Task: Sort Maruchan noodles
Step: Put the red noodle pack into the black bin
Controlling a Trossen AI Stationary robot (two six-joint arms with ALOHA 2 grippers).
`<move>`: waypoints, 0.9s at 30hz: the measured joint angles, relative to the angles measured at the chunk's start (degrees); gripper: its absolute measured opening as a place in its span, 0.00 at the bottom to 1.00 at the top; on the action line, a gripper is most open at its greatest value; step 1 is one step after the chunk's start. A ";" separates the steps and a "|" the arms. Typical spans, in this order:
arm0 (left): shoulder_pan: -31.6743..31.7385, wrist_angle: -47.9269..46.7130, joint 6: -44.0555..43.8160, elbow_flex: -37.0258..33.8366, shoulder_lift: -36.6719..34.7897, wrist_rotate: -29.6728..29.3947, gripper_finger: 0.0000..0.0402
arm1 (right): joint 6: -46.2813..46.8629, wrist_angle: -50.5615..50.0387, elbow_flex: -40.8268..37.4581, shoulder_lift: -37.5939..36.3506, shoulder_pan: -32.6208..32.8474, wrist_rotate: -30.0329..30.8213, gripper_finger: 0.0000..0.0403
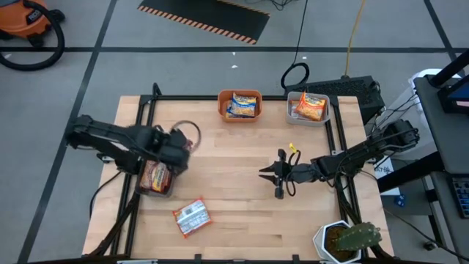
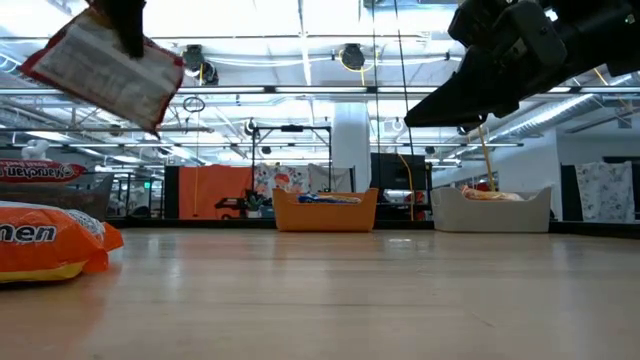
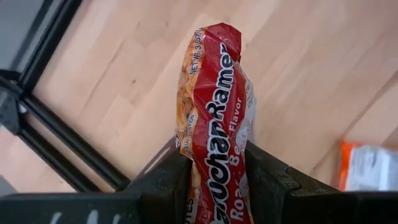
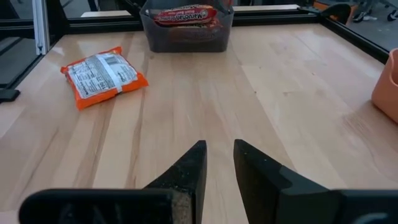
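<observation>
Left gripper [image 3: 217, 177] pinching dark red plastic ramen packet [image 3: 214, 118] above table's left side; right gripper [image 4: 217, 163] empty, fingers slightly parted, mid-right.

Red packet [image 3: 214, 118] clamped in left gripper [image 3: 214, 186], left wrist view: "NET WT. 3 OZ" up the edge, big white "...uchan Ramen", then "Flavor" and partial "Roa... Be..." — rest hidden by fingers.

Low view: orange packet [image 2: 50, 240] on the table at left shows white "...men", start cut off. Red packet farther back [image 2: 40, 172] reads roughly "Maruchan" — small, not sure.

Right wrist view: red packet in the dark bin [image 4: 186, 15] has white lettering approx. "Maruchan". Orange packet [image 4: 102, 76] shows a white nutrition panel w/ print too small to read.
</observation>
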 joint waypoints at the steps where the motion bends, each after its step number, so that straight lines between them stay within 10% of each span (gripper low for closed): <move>1: 0.56 0.00 -0.53 -0.22 -1.43 0.00 0.30 | -0.01 -0.11 0.00 0.00 0.00 0.00 0.19; 12: 0.51 -0.29 -14.62 -20.70 -14.53 6.48 0.30 | 0.49 -3.01 -0.02 0.00 0.13 -0.04 0.19; 27: -2.87 -0.07 -18.59 -22.51 -12.01 6.64 0.30 | -0.72 -2.10 -0.02 0.02 -0.57 0.04 0.19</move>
